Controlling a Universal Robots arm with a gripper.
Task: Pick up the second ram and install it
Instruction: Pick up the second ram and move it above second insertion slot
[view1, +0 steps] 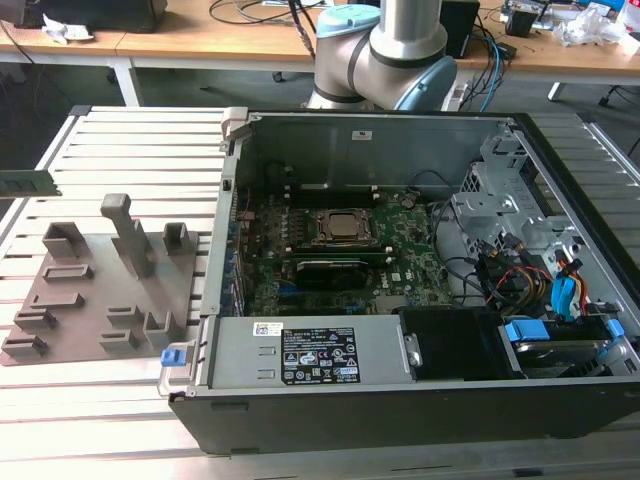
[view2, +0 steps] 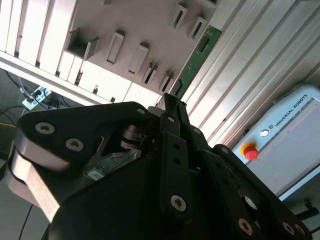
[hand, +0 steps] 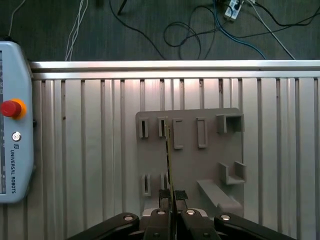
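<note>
Your pincer (hand: 170, 199) is pressed together on the second ram (hand: 168, 150), with one finger on each flat face. In the first wrist view you see the strip only as a thin edge running out from between the fingers. That grip looks deliberate: holding the faces leaves the long edges free and keeps the board from twisting.

In the second wrist view the green strip (view2: 198, 50) sticks out well beyond the black fingers (view2: 172, 107), with the slotted grey holder tray (view2: 125, 30) behind it. The tray's upright slots (hand: 177, 134) seem made to stand parts on edge, so a pincer coming from above can close on the faces.

In the exterior view the second ram (view1: 28, 183) sits level at the exterior view's left edge, near the holder tray (view1: 90, 300). It appears lifted off the tray and is well apart from the open computer case (view1: 300, 395).

The case lies on its side on the slatted worktop (view1: 130, 150) with its panel off, so the motherboard (view1: 400, 240) and CPU socket (view1: 343, 228) face upward, most likely for reach from above. A control pendant (hand: 15, 165) rests on the slatted worktop at its edge.
</note>
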